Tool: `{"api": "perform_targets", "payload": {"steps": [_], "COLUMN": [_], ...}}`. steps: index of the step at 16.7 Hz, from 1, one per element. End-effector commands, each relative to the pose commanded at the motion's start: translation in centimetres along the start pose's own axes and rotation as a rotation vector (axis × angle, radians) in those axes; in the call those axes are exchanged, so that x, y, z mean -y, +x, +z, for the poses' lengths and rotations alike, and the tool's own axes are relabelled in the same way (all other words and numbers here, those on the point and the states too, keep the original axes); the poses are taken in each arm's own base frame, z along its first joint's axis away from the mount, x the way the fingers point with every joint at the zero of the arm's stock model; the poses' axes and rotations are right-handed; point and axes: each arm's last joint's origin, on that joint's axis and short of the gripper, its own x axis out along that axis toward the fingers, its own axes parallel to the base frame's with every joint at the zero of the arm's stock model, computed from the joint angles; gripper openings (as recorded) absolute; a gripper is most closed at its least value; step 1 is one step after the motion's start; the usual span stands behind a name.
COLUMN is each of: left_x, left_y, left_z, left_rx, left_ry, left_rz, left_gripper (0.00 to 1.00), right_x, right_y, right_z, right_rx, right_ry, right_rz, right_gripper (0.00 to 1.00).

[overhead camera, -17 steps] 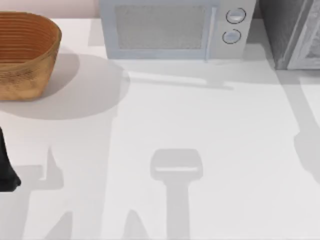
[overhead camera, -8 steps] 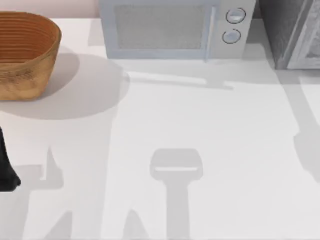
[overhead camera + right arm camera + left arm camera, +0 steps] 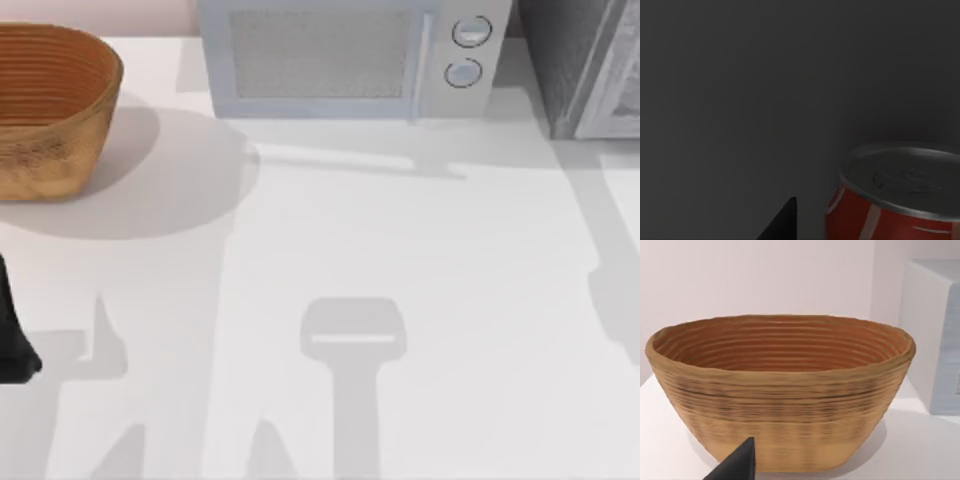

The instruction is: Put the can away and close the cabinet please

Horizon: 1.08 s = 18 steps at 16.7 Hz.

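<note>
White table [image 3: 400,250], microwave [image 3: 340,60] and cabinet [image 3: 585,65] at the back: we note nothing has shifted over the last second. Basket [image 3: 782,390] sits far left. The can [image 3: 900,205] stands upright against a dark wall, seemingly stowed already; the door remains. Both grippers' jaws: we cannot tell.

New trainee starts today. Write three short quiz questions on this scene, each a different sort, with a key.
1. True or false: the wicker basket stands at the table's left, beside the microwave.
2. In the right wrist view, the can's label is: A red-and-white, B blue, C green?
3. Fill in: seen from the left wrist, the basket holds ______.

Key: 1 true; 2 A; 3 nothing.
</note>
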Motion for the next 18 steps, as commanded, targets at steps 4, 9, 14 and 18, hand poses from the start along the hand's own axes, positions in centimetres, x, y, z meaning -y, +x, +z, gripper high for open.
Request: {"api": "perform_targets", "payload": {"steps": [4, 9, 14, 18], "left_x": [0.0, 0.0, 0.0, 0.0], "left_y": [0.0, 0.0, 0.0, 0.0], "left_z": [0.0, 0.0, 0.0, 0.0], "left_rx": [0.0, 0.0, 0.0, 0.0], "left_ry": [0.0, 0.0, 0.0, 0.0], "left_rz": [0.0, 0.0, 0.0, 0.0], "left_gripper": [1.0, 1.0, 1.0, 1.0], "right_x": [0.0, -0.1, 0.2, 1.0], "right_y": [0.0, 0.0, -2.1, -8.0], "right_z": [0.0, 0.0, 1.5, 4.0], "right_rx": [0.0, 0.0, 0.045, 0.132], "right_ry": [0.0, 0.0, -0.007, -0.024], "right_rz": [0.0, 0.002, 0.018, 0.04], "right_gripper": [1.0, 1.0, 1.0, 1.0]}}
